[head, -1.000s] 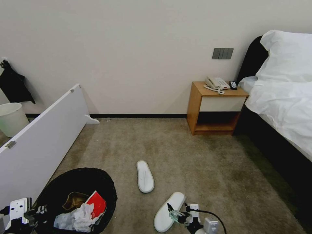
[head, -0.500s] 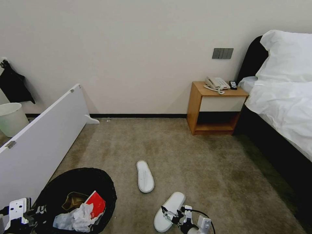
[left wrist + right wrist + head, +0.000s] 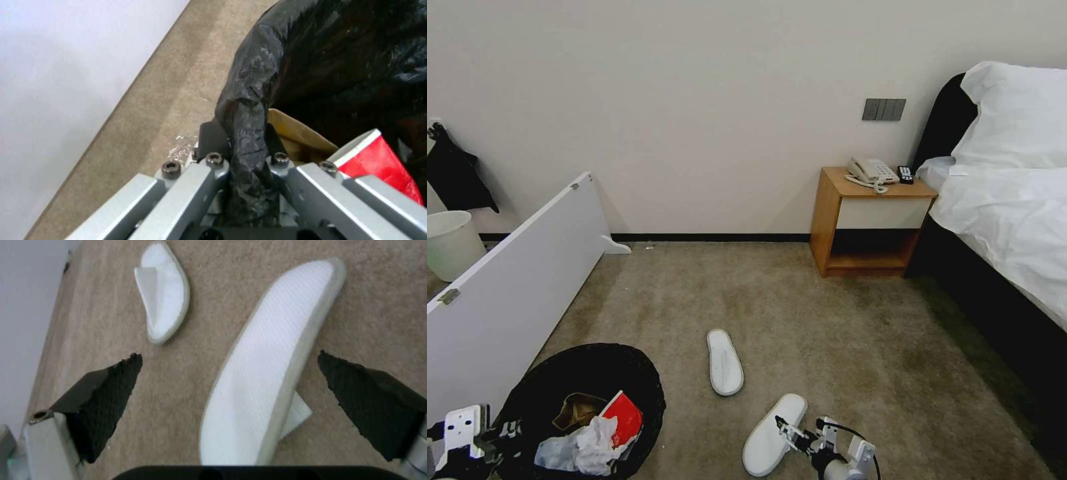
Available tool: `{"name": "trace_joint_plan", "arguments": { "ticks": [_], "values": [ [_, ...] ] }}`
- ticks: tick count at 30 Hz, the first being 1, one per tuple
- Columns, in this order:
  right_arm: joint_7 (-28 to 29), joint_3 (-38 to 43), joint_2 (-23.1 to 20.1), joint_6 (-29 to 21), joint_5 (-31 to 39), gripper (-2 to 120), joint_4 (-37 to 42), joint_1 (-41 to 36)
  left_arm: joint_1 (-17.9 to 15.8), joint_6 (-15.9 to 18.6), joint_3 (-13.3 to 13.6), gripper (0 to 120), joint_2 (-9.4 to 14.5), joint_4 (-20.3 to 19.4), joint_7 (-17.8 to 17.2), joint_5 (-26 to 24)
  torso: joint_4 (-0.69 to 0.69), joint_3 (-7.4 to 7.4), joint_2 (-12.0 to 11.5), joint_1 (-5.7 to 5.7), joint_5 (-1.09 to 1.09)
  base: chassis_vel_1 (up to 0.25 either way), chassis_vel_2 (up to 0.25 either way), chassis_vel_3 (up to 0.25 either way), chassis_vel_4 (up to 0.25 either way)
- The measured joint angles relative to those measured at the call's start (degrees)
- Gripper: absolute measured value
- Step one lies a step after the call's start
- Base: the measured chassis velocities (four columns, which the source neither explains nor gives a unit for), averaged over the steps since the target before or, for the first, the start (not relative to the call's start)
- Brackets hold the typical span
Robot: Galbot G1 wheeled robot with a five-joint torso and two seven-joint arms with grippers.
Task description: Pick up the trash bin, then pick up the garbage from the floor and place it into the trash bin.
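White nearer slipper (image 3: 262,373) lies between the spread right hand (image 3: 790,430) — shifted slightly rightward — while left hand (image 3: 242,156) stays clenched on trash bin (image 3: 587,363).

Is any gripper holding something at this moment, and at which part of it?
The left gripper is shut on the trash bin, pinching its bag-covered rim. The right gripper is open above a slipper, holding nothing.

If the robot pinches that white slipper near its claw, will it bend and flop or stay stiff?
Probably it flops a bit. The near slipper looks thin and flat, so its ends may sag from the open right gripper. It looks light for its size. Its woven surface looks rough rather than slick, so the textured fingers should likely hold it.
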Motion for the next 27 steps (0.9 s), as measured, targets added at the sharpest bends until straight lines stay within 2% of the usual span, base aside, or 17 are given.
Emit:
{"name": "trace_joint_plan", "arguments": {
  "ticks": [27],
  "values": [
    [4.2, -0.7, 0.4, -2.2, 3.8, 100, -4.8, 4.2, 0.2, 0.0, -0.5, 3, 0.2, -0.4, 0.1, -0.3, 0.00, 0.00, 0.0, 0.00, 0.00, 0.000, 0.000, 0.000, 0.000]
  ]
}}
